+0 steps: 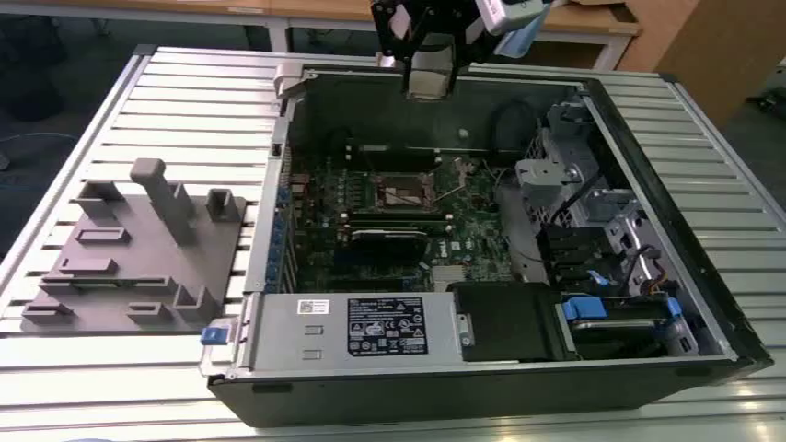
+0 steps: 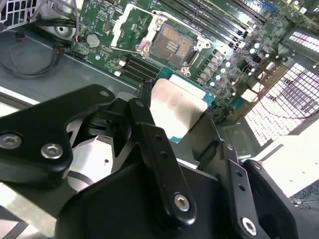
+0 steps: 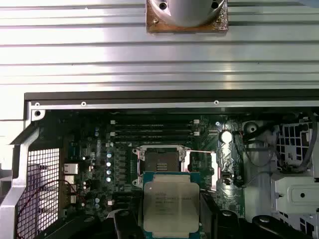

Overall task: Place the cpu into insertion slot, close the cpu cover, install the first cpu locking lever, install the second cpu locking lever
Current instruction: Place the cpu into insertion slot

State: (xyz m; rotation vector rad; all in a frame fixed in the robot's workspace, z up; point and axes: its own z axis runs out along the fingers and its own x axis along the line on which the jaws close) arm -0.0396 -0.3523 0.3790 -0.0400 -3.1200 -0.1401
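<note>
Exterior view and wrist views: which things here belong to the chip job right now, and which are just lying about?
Job in hand:
- chip, held in the gripper
- socket, empty
- socket cover, swung open

Lying about:
- gray molded tray, on the table beside the computer case
- power supply
- memory slots

The insertion slot [image 1: 402, 191] lies open from above, with a black card [image 1: 390, 237] and grey cage [image 1: 547, 175] near it.

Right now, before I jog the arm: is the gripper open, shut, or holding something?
Gripper: jaws shut on the cpu, which is not yet in the insertion slot.
</note>
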